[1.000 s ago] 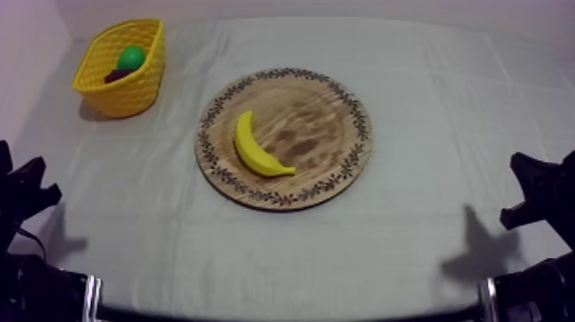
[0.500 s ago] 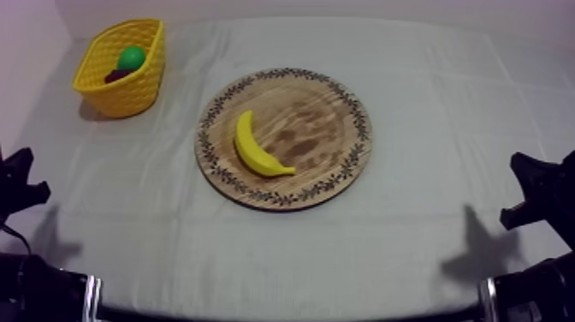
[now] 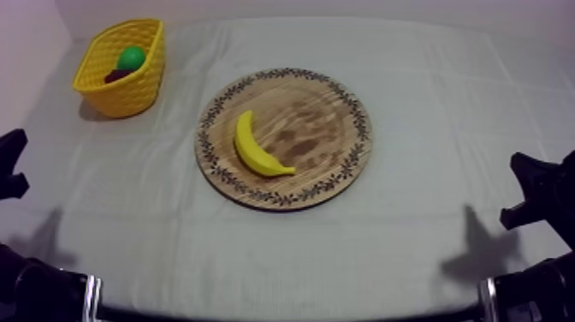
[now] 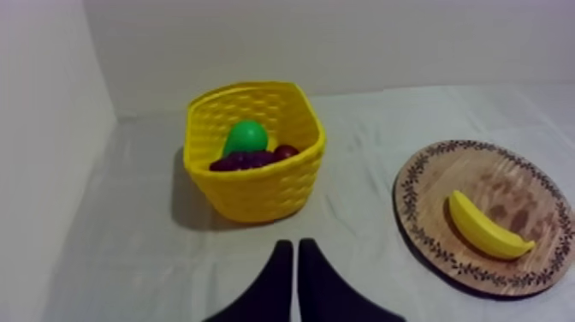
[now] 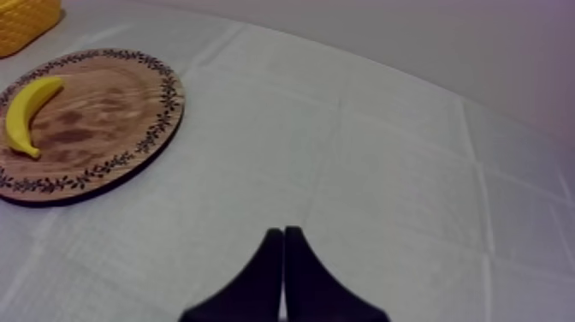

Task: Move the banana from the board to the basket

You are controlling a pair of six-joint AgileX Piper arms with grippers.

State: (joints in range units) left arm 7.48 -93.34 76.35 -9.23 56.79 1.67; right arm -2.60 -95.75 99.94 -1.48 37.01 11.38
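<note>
since the banana [image 3: 257,147] lies untouched on the basket-side half of the wooden board [image 3: 329,107], in the middle of the surface [image 3: 411,231], the task looks to be at its start, the reach not yet made. the left gripper [image 4: 294,248] holds its fingers closed on nothing, and so does the right gripper [image 5: 283,233]. next, the left fingers need to open and come down across the banana. the yellow basket [image 3: 92,84] stands at the far left corner with a pear [image 3: 131,57] inside; bare room lies between board and basket, so the carry looks unobstructed.
</note>
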